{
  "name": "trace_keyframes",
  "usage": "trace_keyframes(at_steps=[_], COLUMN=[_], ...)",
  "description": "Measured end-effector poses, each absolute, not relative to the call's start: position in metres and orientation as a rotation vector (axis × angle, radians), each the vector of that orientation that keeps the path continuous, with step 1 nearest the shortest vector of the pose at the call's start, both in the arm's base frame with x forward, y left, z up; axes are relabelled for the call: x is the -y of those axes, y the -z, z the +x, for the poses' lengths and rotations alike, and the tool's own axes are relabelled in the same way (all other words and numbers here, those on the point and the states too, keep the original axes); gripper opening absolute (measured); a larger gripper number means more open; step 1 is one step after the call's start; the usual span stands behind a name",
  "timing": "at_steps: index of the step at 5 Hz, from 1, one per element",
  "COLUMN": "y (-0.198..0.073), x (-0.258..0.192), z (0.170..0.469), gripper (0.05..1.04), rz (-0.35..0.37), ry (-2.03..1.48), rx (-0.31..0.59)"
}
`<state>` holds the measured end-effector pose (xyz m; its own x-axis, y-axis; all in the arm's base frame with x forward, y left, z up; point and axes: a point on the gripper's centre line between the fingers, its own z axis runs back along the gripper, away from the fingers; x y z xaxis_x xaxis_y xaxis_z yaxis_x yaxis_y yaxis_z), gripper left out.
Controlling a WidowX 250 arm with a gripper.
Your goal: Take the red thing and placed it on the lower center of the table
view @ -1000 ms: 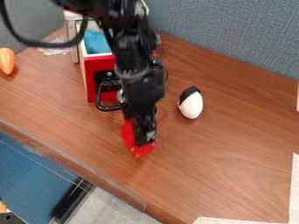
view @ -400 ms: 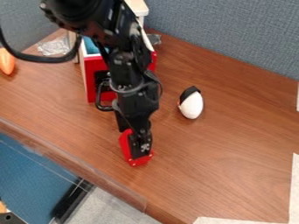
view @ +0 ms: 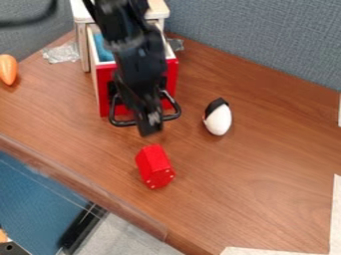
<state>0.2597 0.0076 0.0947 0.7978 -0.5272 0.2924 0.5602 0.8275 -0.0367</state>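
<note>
So it's a brown wood-look tabletop (view: 266, 174) against grey fabric walls (view: 266, 40), red thing (view: 154, 166) lying on it, can't say how wide the gripper (view: 151, 130) is tbh.

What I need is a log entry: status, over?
Hand clear of red block, near drawer. Red block resting on table. Nothing touching it; white egg off to one side.
</note>
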Motion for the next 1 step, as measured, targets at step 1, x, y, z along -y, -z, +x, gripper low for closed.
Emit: trace_keyframes(at_steps=[1], y=[-0.1054], x=[-0.0108], z=[0.2557], gripper=[1.008], rz=[-0.057], ry=[0.647], rx=[0.189])
